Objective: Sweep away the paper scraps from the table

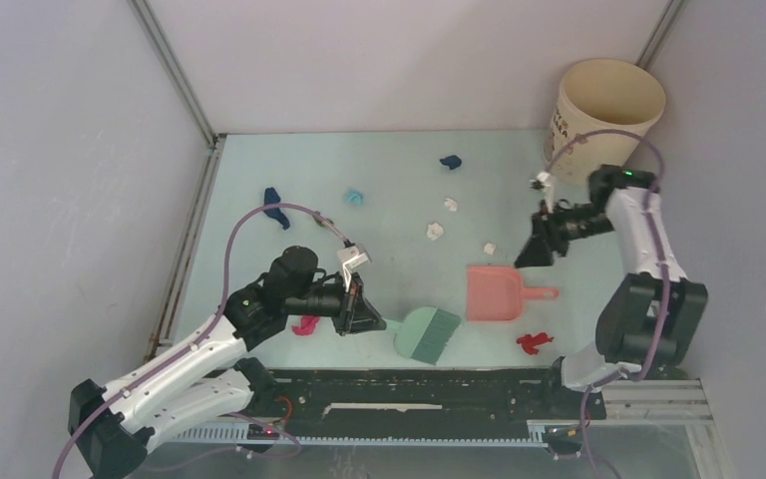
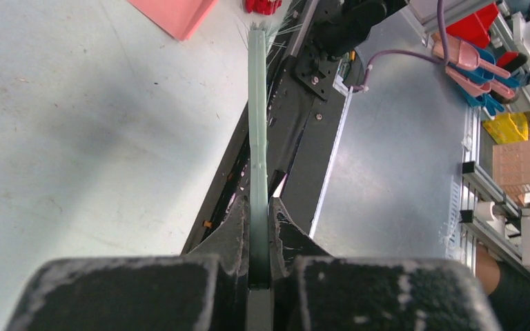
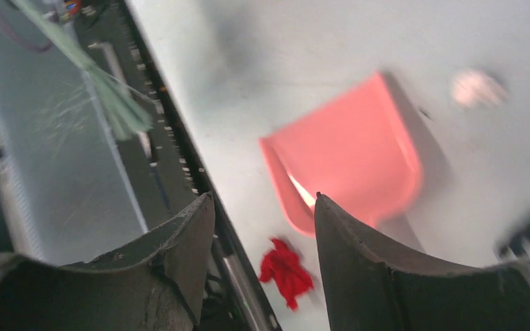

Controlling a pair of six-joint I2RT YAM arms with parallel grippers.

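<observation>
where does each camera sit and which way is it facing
Top external: above and behind the robot, looking down on the table; left arm and right arm show.
Left wrist: looks along the brush toward the dustpan; left fingers shut on the brush.
Right wrist: looks down at the dustpan and a red scrap; right fingers open.
All three share dustpan, brush, red scrap.

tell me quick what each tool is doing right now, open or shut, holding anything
left tool: closed on the handle of the green brush.
right tool: open, holding nothing.
</observation>
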